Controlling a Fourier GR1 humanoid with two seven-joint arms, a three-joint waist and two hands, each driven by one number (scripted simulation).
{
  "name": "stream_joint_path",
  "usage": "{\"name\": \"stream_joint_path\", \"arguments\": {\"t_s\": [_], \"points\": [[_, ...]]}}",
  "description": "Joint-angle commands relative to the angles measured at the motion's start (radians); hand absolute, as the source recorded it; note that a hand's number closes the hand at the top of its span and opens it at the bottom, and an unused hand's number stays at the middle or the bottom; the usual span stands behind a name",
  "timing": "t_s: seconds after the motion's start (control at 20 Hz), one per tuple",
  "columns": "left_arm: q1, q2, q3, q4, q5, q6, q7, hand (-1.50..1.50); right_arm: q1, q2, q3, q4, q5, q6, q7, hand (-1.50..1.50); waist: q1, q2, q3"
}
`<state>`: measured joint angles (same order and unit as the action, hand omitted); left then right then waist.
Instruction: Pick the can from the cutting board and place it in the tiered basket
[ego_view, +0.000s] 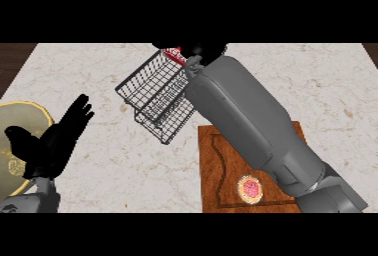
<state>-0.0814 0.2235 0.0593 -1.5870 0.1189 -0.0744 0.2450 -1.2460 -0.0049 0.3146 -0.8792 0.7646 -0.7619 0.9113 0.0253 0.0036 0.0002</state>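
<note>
No words, brand names, numbers or signs can be read anywhere in the head view. The red and white can (174, 54) at the top centre of the frame shows only patches of colour, with no lettering that can be made out. The round item (251, 189) on the cutting board (218, 165) at the lower right has a red centre and a pale ring, but no legible print.
</note>
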Motion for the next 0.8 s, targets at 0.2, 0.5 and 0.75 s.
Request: {"name": "stream_joint_path", "arguments": {"t_s": [0.2, 0.5, 0.75], "points": [[0.011, 0.027, 0.044, 0.045, 0.009, -0.019, -0.036, 0.00, 0.035, -0.010, -0.134, -0.159, -0.005, -0.215, 0.015, -1.50, -0.031, -0.006, 0.000], [0.038, 0.004, 0.036, -0.022, 0.009, 0.013, 0.027, 0.00, 0.211, -0.113, -0.196, -0.375, 0.086, -0.207, 0.046, -1.50, -0.056, -0.016, 0.001], [0.056, 0.012, 0.063, 0.008, 0.030, -0.016, -0.025, 0.00, 0.404, -0.218, -0.233, -0.704, 0.088, -0.045, 0.112, -1.50, -0.071, -0.018, 0.000]]}}
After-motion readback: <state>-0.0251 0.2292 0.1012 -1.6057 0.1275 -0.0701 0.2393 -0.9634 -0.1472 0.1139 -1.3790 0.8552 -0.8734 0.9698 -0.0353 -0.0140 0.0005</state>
